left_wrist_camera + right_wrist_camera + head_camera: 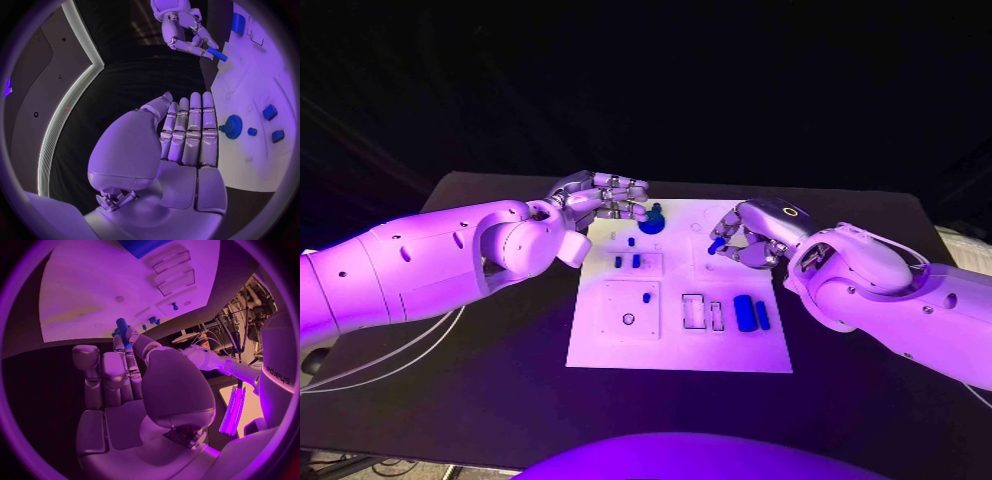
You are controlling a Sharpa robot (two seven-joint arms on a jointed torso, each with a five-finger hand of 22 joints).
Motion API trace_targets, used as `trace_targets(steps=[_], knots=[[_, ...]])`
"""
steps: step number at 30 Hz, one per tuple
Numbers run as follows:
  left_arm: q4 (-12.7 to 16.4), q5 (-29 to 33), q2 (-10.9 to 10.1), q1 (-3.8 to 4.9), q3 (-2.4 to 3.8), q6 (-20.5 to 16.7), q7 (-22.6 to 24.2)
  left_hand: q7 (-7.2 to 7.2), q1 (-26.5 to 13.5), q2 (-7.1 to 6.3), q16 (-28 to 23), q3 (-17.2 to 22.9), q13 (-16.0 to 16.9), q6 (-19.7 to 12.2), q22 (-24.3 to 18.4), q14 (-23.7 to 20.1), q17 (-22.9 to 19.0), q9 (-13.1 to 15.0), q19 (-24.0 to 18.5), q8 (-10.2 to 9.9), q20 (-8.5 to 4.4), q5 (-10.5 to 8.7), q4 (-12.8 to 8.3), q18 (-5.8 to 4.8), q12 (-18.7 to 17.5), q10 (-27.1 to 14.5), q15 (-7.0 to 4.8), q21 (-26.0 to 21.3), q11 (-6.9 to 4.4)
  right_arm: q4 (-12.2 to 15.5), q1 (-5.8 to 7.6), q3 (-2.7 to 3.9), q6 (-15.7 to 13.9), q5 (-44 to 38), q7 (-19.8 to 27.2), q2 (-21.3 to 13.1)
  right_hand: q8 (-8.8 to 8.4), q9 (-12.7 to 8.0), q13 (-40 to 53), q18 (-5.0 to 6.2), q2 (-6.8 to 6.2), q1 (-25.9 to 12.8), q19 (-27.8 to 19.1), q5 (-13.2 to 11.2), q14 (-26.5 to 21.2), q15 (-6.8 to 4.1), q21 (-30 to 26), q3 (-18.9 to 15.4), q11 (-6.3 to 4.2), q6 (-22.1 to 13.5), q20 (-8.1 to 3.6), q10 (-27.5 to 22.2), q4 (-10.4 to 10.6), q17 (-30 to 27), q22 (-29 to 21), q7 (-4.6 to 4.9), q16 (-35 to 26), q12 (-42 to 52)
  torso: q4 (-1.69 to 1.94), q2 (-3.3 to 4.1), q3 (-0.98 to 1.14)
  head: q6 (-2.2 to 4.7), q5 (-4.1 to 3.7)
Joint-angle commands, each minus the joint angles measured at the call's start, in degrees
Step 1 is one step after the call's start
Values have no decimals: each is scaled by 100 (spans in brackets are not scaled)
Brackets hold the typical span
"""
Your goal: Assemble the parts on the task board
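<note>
Held between the fingertips of the right hand (750, 238) is a small blue peg (717, 243), just right of the middle of the head view, over the upper part of the white task board (678, 345). In the left wrist view, the left hand (187, 131) is seen flat, with its fingers straight and side by side, and nothing is held in it. A blue gear (233, 126) is seen just past its fingertips. Two long blue parts (751, 313) are laid side by side low on the board's right side.
</note>
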Motion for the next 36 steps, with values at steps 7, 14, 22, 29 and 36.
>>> trace_targets(steps=[7,14,22,29,36], knots=[[-73,14,20,3,5,93,52,32,14,-13,-32,-20,-1,9,-5,31,-5,-9,28,-29,2,18,-17,67,-11,-11,12,11,23,465,-18,-10,206,655,280,83,-19,-9,-4,-53,13,-34,6,23,167,-32,24,-27,8,-11,-2,13,21,11,-10,3,39,-30,-2,0,-1,16,17],[-135,14,55,3,5,88,63,32,14,-13,-32,-20,-1,9,-5,31,-5,-9,28,-29,2,18,-17,67,-11,-11,12,11,23,512,-137,-75,324,388,289,489,-22,-10,-5,-51,17,-34,1,25,167,-31,19,-26,8,-15,-2,8,23,13,-19,3,43,-36,1,-2,0,28,43],[-146,14,103,3,5,97,64,30,20,-7,-38,-17,-1,9,-21,32,-7,-9,30,-28,2,20,-19,68,-11,-10,12,12,22,269,-383,-153,525,111,265,1015,-26,-11,-7,-50,23,-33,-4,26,165,-31,16,-22,9,-22,-1,2,25,5,-24,4,37,-45,5,9,-5,12,88],[-133,14,126,3,5,108,60,30,20,-7,-38,-17,-1,9,-21,32,-7,-9,30,-28,2,20,-19,68,-11,-10,12,12,22,134,-542,-185,560,16,284,1280,-32,-12,-9,-49,29,-32,-10,27,164,-29,12,-18,12,-32,0,-6,26,10,-34,7,45,-56,7,11,-3,-13,119],[-135,14,140,3,5,117,57,30,20,-7,-38,-17,-1,9,-21,32,-7,-9,30,-28,2,20,-19,68,-11,-10,12,12,22,60,-609,-192,613,-44,288,1419,-34,-13,-10,-48,31,-30,-13,28,164,-29,10,-16,13,-35,0,-8,26,9,-37,9,45,-59,6,10,-6,-42,110]])
